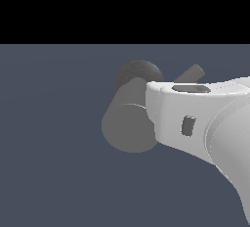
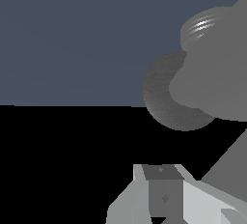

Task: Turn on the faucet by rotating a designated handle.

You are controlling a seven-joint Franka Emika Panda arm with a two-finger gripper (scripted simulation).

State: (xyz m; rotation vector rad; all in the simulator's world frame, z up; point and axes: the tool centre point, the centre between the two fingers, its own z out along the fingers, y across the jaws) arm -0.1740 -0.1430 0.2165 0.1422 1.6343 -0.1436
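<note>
Nearest, white arm (image 1: pixel 195 123) fills the exterior view's right, covering part of faucet (image 1: pixel 128 125) and most of handle (image 1: pixel 191 74). Only 1 gripper (image 2: pixel 164 196) finger seen in wrist view, cropped; open or closed impossible to tell.

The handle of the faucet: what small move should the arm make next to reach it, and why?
Probably a short move toward the handle. In the exterior view it sticks out past the white arm, which covers part of the faucet. No fingers show touching it, so contact seems not yet made.
</note>
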